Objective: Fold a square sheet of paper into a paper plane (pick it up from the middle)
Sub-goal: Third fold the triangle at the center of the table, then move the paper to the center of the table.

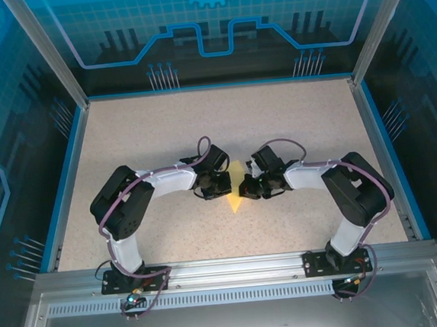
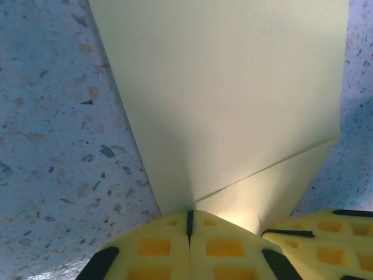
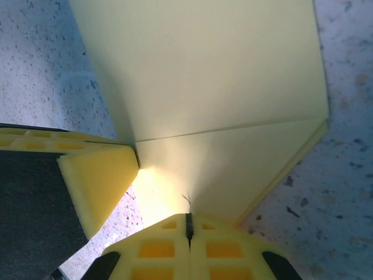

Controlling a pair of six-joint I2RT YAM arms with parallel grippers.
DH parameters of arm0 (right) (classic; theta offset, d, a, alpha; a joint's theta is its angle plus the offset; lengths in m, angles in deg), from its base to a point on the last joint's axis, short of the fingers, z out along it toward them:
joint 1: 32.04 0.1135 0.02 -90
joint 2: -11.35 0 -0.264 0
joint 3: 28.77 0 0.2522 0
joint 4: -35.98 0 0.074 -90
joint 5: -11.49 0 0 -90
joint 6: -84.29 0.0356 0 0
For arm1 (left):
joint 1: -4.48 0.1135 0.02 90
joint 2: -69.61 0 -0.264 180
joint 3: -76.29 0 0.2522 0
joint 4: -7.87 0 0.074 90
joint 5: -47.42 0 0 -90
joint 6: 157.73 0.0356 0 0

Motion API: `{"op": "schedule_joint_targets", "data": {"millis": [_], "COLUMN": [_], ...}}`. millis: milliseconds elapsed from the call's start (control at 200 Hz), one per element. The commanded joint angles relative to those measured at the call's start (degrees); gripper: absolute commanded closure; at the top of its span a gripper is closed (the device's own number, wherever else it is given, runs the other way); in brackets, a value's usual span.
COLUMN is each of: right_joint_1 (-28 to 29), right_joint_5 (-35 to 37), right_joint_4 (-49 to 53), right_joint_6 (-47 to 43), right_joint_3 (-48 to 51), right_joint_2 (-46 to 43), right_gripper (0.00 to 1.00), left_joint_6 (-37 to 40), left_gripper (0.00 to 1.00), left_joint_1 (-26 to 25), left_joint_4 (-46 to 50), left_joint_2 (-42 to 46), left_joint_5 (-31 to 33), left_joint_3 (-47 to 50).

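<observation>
From my station I saw the thin pale-yellow sheet of paper (image 1: 235, 201), partly folded with a crease running across it, lying near the middle of the speckled beige table (image 1: 163, 138), with both arms reaching in to meet over it. The left gripper (image 2: 189, 224) had its yellow foam pads pressed flat together, tips right at the paper's near edge. The right gripper (image 3: 188, 224) was closed the same way, tips touching the sheet by the crease. I could not tell whether either one actually pinched paper. The two grippers sat just beside each other
</observation>
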Motion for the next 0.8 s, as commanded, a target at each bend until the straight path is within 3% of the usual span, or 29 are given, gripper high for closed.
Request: {"op": "schedule_joint_targets", "data": {"millis": [0, 215, 380, 795], "right_joint_1": [-1.0, -3.3, -3.5, -3.7], "right_joint_5": [0.4, 2.0, 1.3, -0.5], "right_joint_4": [1.7, 4.3, 5.4, 6.3], "right_joint_6": [-1.5, -2.1, -2.9, -5.6], "right_joint_3": [1.8, 7.0, 3.8, -9.8], "right_joint_2": [-0.2, -6.4, -10.4, 5.3], "right_gripper": [1.00, 1.00, 1.00, 1.00], "left_joint_6": [0.8, 1.0, 1.4, 5.1], "left_gripper": [1.00, 1.00, 1.00, 1.00], "left_joint_1": [0.3, 0.4, 0.4, 0.4], "left_joint_4": [8.4, 8.8, 8.3, 7.2], "left_joint_2": [-2.9, -3.0, -2.6, -1.2], "left_joint_5": [7.0, 7.3, 6.8, 6.2], "left_joint_3": [2.9, 2.8, 2.8, 3.0]}}
